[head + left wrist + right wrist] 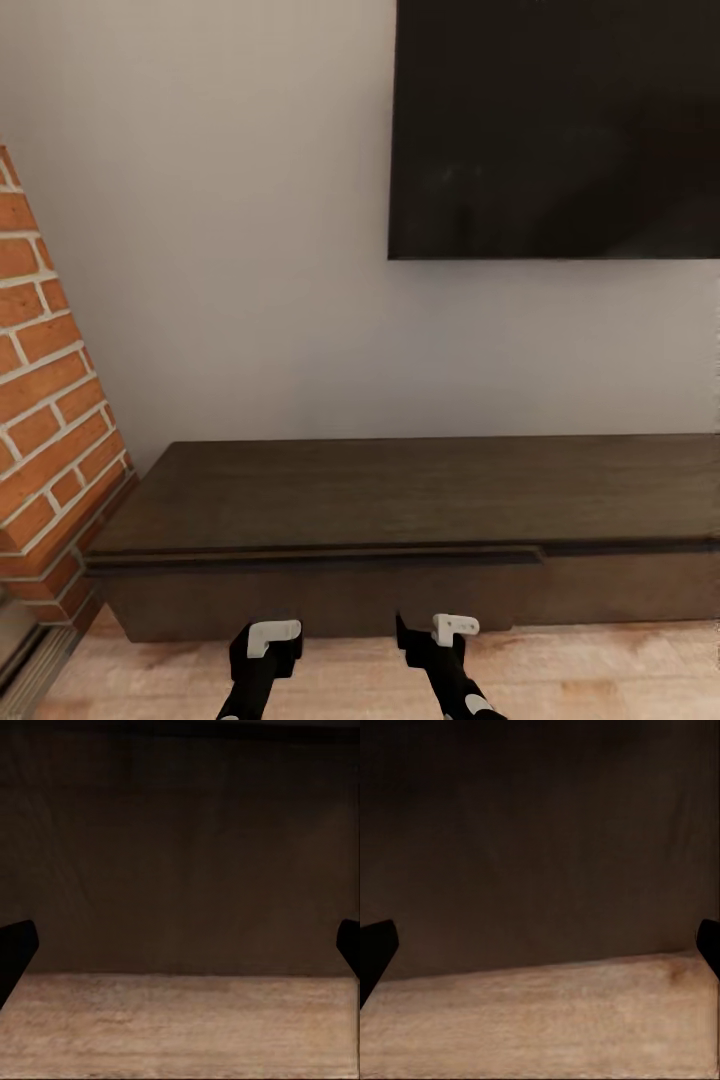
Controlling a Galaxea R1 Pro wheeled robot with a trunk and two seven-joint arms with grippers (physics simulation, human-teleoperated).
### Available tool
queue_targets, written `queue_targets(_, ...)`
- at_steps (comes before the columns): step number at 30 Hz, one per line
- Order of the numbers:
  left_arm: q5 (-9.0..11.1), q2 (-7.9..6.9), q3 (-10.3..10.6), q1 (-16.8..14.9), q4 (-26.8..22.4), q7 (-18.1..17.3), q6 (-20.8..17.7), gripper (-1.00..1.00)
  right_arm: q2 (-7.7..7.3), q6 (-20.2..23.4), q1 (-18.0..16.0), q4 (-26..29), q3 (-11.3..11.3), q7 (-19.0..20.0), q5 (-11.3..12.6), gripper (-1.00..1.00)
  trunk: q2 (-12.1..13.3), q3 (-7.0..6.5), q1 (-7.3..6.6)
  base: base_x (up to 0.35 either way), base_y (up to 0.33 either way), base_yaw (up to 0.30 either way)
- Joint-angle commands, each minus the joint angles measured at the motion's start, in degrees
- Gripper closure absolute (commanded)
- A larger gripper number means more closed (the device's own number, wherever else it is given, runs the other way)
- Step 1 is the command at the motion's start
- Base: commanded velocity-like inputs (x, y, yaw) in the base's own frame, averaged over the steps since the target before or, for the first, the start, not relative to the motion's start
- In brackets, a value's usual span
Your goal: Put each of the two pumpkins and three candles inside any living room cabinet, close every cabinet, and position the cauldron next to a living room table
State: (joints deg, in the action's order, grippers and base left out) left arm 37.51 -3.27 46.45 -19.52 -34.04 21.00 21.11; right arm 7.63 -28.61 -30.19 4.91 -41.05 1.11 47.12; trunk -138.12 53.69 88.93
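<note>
Head view: cabinet (420,520) just ahead of both spread grippers (268,640) (440,632).

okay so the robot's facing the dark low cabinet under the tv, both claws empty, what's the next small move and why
Probably ease the left claw toward the cabinet front's left panel, which seems to sit slightly proud, to pull it open. Both claws, left and right claw, are open and hold nothing.

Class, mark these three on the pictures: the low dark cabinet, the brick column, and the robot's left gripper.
cabinet (420,490), head view, on its flat top.
brick column (45,400), head view, on the brick face.
left gripper (268,645), head view, between its fingertips, just before the cabinet front.
</note>
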Motion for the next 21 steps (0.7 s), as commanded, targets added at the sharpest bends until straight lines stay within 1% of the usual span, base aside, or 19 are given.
queue_targets(1, 0.39, -0.06, 0.48, -0.08, -0.06, 0.45, 0.25, -1.0, 0.01, -0.22, -0.08, -0.07, -0.44, 0.12, 0.6, -1.0, -0.03, 0.05, -0.05, -0.338, 0.0, 0.0)
queue_targets(14, 0.34, 0.02, 0.48, -0.08, -0.06, 0.45, 0.25, -1.0, 0.01, -0.15, -0.07, -0.07, -0.44, 0.12, 0.52, -1.0, -0.03, 0.05, -0.05, -0.333, 0.0, 0.0)
queue_targets(17, 0.47, -0.03, 0.48, -0.08, -0.06, 0.27, 0.25, -1.0, 0.01, -0.14, -0.07, -0.07, -0.44, 0.12, 0.52, -1.0, -0.03, 0.05, -0.05, -0.15, 0.0, 0.0)
queue_targets(21, 0.64, -0.06, 0.44, -0.08, -0.06, 0.08, 0.25, -1.0, 0.01, -0.15, -0.06, -0.07, -0.44, 0.12, 0.52, -1.0, -0.03, 0.05, -0.05, -0.043, 0.0, 0.0)
